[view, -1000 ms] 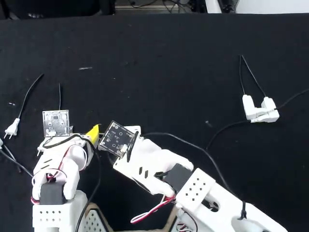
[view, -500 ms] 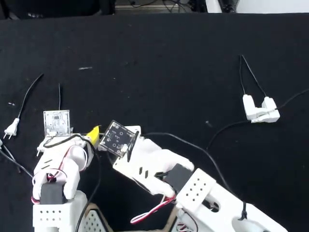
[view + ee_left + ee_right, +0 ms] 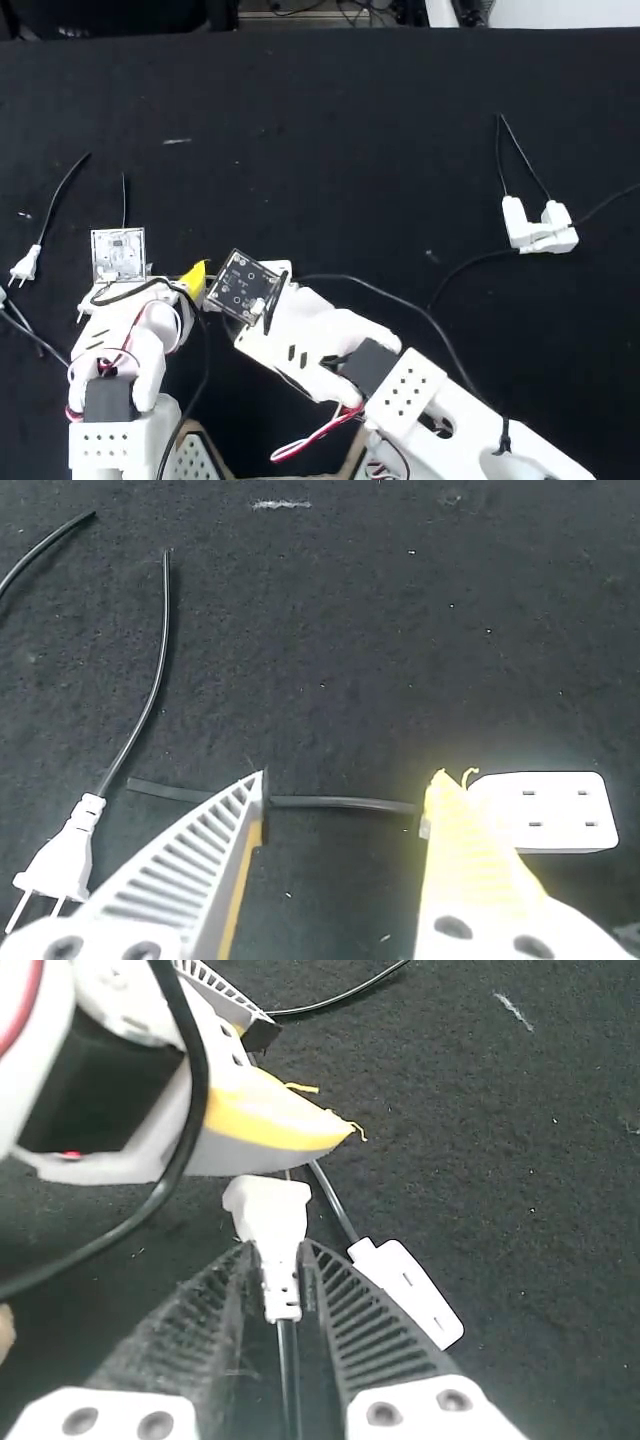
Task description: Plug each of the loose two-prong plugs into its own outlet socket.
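White plug (image 3: 268, 1210) in ribbed right gripper (image 3: 275, 1250)

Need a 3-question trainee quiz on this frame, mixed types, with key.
1. True or false: the left gripper is shut on the loose white two-prong plug.
2. What sits between the fingers of the right gripper? A) a white plug body with a black cord B) a yellow sponge C) nothing
3. Fill in: the flat white outlet socket lies beside the left gripper's ___ finger.
Key: 1 false, it is open and that plug lies apart from it on the black table; 2 A; 3 yellow.
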